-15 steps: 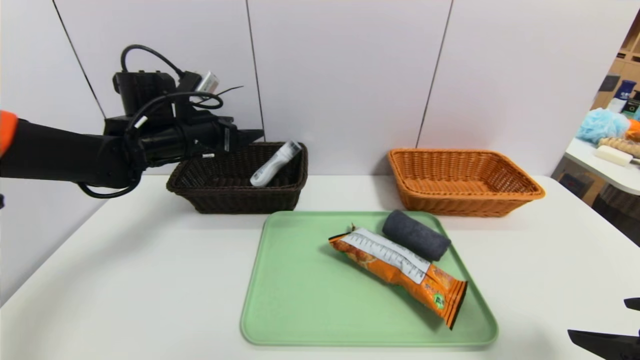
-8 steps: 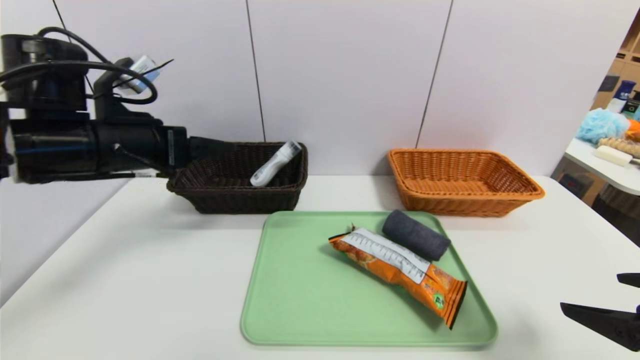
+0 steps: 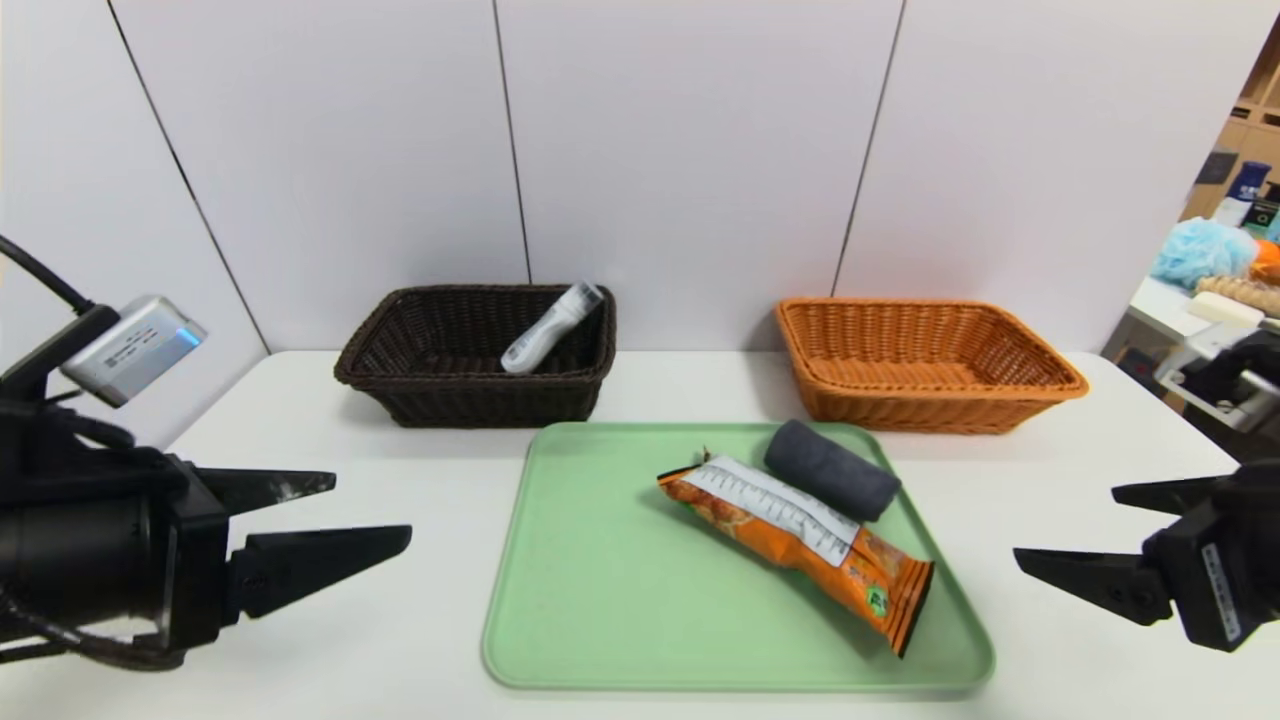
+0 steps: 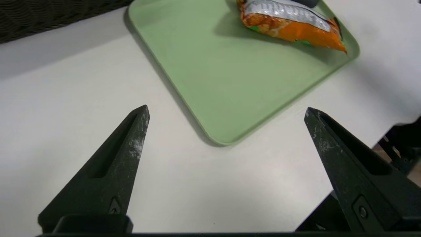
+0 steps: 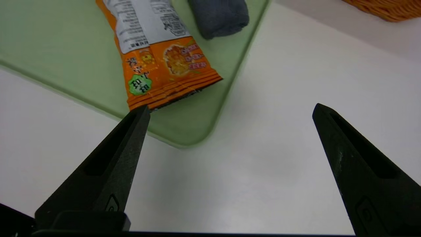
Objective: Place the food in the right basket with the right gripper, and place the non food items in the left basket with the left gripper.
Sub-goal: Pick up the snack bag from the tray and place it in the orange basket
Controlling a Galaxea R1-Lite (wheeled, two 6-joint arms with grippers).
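The orange snack packet (image 3: 800, 535) lies slantwise on the green tray (image 3: 600, 600), and the dark grey cloth roll (image 3: 832, 470) rests against its far side. A white tube (image 3: 550, 328) leans inside the dark brown left basket (image 3: 400, 385). The orange-brown right basket (image 3: 1050, 385) holds nothing. My left gripper (image 3: 372, 512) hovers open and empty over the table left of the tray; the left wrist view shows the tray corner (image 4: 220, 140) ahead of it. My right gripper (image 3: 1065, 525) hangs open and empty right of the tray, near the packet's crimped end (image 5: 171, 93).
The white table (image 3: 300, 480) carries both baskets at the back and the tray in the middle. A side table (image 3: 1190, 320) with toiletries stands beyond the right edge. A wall panel runs close behind the baskets.
My left arm has drawn back from over the dark basket, toward the near left of the table, its jaws widening. My right gripper has risen and moved in toward the tray.
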